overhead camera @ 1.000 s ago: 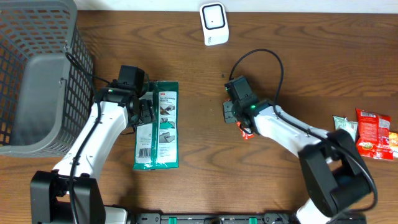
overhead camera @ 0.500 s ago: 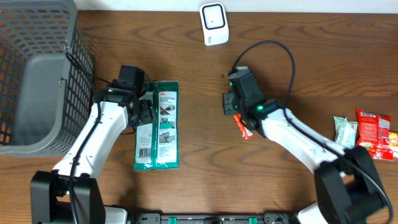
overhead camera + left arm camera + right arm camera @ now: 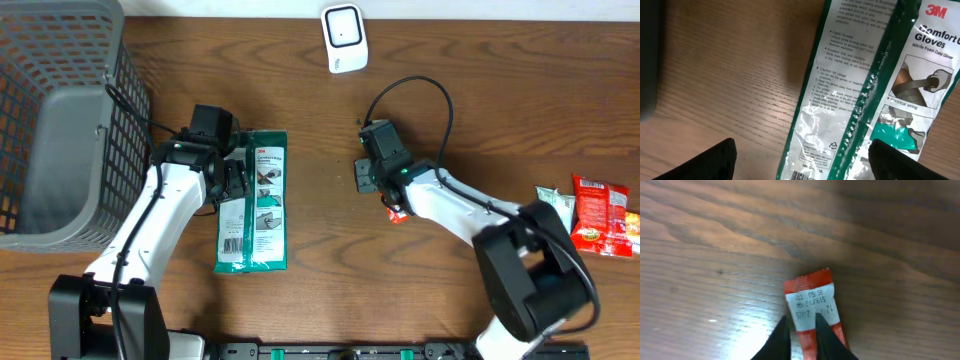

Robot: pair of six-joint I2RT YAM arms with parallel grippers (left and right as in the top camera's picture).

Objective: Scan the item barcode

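- While overhead the right tool (image 3: 390, 198) hovers over the red sachet (image 3: 399, 213) near the middle of the counter (image 3: 480, 90), the scanner (image 3: 344, 39) sits away at 12 o'clock.
- Left wrist: the left tool (image 3: 805, 162) gapes over the glove pack (image 3: 860, 90).
- Right wrist: nothing is pinched; the sachet lies on the counter.

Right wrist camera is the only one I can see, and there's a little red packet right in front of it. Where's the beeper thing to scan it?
Observer: A white scanner sits at the far edge of the table, beyond the right end effector just above your red packet.
Operator: What's the other arm doing?
Observer: The left end effector hangs open over a green glove pack.
Operator: Any more snacks?
Observer: Yes, a few more snack packets lie near the table's right edge.
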